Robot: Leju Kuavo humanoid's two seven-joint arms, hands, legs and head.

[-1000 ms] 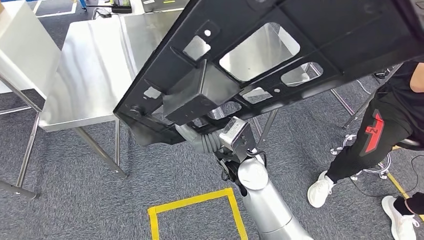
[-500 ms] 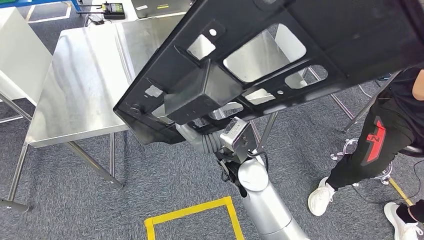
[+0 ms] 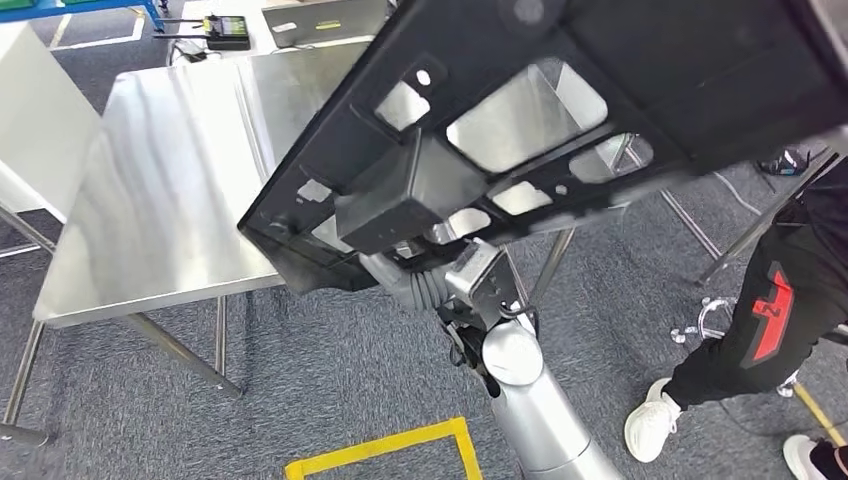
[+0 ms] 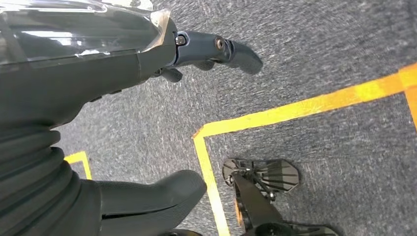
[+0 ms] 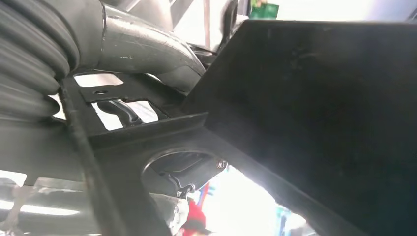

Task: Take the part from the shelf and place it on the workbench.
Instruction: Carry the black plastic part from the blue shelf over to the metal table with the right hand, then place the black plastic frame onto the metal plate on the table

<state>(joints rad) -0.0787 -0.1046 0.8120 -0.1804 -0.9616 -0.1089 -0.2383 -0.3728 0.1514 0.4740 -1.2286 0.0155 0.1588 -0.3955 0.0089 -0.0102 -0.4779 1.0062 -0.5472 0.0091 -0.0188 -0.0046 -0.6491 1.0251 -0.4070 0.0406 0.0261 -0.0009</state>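
— One large black perforated panel [image 3: 560,110] is seen from the head view, held tilted above the steel workbench [image 3: 170,200], carried from beneath by the right hand [image 3: 400,275]. A person's leg [image 3: 745,330] is seen at the right.

— And the left wrist view?

— The left hand [image 4: 147,54] is shown released, fingers [image 4: 236,51] apart, above grey carpet [image 4: 319,44] marked with yellow tape [image 4: 295,108].

— The right wrist view?

— The panel's underside [image 5: 314,113] is shown close, the thumb [image 5: 147,49] pressed against its frame; it is grasped.
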